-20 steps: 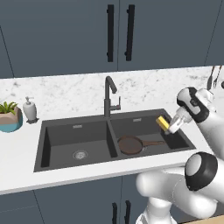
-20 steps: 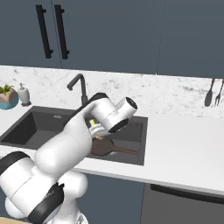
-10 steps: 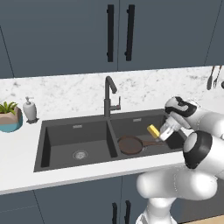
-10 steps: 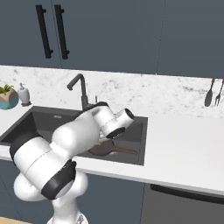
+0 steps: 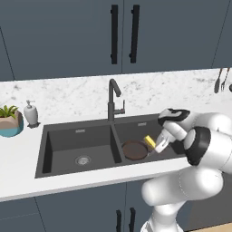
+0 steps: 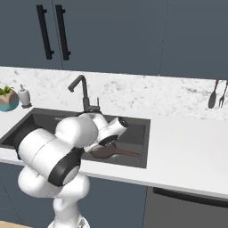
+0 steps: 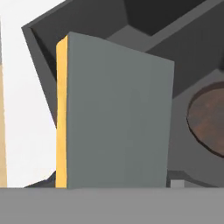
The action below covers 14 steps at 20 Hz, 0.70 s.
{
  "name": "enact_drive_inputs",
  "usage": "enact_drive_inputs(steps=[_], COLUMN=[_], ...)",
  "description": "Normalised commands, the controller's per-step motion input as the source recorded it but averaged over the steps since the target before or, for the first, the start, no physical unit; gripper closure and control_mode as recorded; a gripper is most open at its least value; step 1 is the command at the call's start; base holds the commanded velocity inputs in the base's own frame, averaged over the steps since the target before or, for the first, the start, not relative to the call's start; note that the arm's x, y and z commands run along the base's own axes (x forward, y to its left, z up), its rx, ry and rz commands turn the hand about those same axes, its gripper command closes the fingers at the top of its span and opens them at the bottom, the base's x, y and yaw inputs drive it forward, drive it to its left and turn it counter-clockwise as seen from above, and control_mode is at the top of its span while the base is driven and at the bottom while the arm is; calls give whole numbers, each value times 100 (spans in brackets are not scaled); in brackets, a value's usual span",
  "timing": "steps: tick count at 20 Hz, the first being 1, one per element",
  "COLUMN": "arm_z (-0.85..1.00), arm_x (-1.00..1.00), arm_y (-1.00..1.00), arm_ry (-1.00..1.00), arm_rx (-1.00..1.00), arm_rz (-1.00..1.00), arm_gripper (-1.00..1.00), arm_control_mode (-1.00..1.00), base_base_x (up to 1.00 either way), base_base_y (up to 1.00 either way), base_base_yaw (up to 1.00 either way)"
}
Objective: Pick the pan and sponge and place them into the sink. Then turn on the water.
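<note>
The white arm bends forward from the base and dips its hand over the right basin of the sink (image 5: 81,136), with the gripper (image 5: 154,144) pointing down and left in the left base view; it is pinching the sponge (image 5: 149,141), a small yellow block held just above the pan (image 5: 134,150). In the hand view the sponge (image 7: 116,116) stands close before the camera, its grey face broad and a thin yellow edge along the left, with the basin wall behind it and the brown pan (image 7: 210,124) at the right. The pan lies flat on the floor of the right basin, and in the right base view its thin handle runs out to the right of the pan (image 6: 104,152), partly hidden by the arm. From the left, a potted plant (image 5: 10,120) and a white soap bottle (image 5: 31,113) stand on the white counter (image 5: 18,167), then the left basin with its round drain, then the dark faucet (image 5: 113,97) behind the divider. A marbled backsplash and dark cabinets (image 5: 68,36) with 2 black handles rise behind, and utensils (image 6: 217,93) hang at the far right
</note>
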Motion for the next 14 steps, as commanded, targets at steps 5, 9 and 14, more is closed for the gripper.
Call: enact_drive_inputs(steps=[5,9,14], arm_z=[-29,-20,-33], arm_x=[26,31,36], arm_y=[7,0,0], arm_ry=[0,0,0], arm_rx=[-12,-3,0], arm_rz=[-5,-5,-4], arm_gripper=[100,100,100], arm_control_mode=[-100,-100,-100], base_base_x=[0,0,0], base_base_y=[0,0,0], base_base_yaw=[0,0,0])
